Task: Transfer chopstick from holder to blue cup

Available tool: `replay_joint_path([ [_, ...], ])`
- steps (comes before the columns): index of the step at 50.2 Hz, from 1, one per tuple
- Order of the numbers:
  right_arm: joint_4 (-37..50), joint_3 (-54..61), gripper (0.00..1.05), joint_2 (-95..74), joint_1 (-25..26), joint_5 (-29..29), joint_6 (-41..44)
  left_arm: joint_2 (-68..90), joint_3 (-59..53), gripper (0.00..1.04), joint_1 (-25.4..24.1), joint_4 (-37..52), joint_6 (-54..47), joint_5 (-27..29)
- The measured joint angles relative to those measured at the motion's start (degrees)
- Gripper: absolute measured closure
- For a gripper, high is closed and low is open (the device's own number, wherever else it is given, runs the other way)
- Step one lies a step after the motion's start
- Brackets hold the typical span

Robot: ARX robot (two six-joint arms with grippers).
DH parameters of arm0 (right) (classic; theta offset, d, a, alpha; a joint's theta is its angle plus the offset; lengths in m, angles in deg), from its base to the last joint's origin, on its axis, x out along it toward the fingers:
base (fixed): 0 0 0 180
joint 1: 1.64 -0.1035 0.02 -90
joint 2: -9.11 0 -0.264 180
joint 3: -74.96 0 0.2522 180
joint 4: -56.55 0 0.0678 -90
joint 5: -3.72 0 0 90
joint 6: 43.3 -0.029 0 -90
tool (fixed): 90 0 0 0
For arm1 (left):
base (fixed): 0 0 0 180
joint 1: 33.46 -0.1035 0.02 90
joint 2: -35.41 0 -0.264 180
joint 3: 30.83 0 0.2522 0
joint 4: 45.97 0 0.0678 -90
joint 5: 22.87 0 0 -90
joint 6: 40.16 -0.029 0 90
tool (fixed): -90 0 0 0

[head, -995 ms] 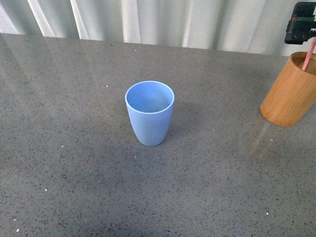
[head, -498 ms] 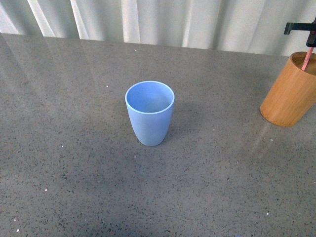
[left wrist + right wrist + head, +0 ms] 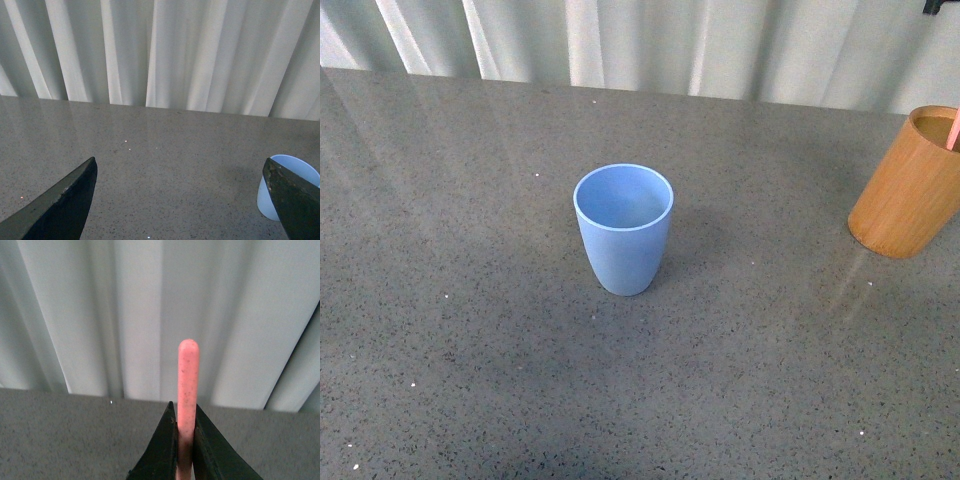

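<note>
Centrally, blue cup (image 3: 623,228), chopstick (image 3: 953,130) in holder (image 3: 905,190)

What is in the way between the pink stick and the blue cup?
Nothing visible. The right gripper is shut on the thin pink chopstick, whose lower end is in the orange-brown wooden holder; only bare grey speckled table lies between that and the light blue plastic cup.

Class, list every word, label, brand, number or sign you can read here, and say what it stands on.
None: the blue cup, holder, chopstick, table and curtain show no text in any view.
</note>
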Motion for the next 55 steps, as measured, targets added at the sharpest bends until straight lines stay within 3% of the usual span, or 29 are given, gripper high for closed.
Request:
replay_joint_path([
  [19,15.0,1.2,1.02,4.0,-4.6,0.2,8.9,0.0,0.0,0.07,0.0,0.0,0.0,0.0],
  [25,13.0,0.5,1.02,7.7,-7.8,0.2,6.4,0.0,0.0,0.07,0.0,0.0,0.0,0.0],
  [40,5.5,-2.1,1.02,8.8,-24.2,-0.3,-0.9,0.0,0.0,0.07,0.0,0.0,0.0,0.0],
  [55,2.2,-4.5,1.02,2.2,-30.6,-2.2,-8.0,0.0,0.0,0.07,0.0,0.0,0.0,0.0],
])
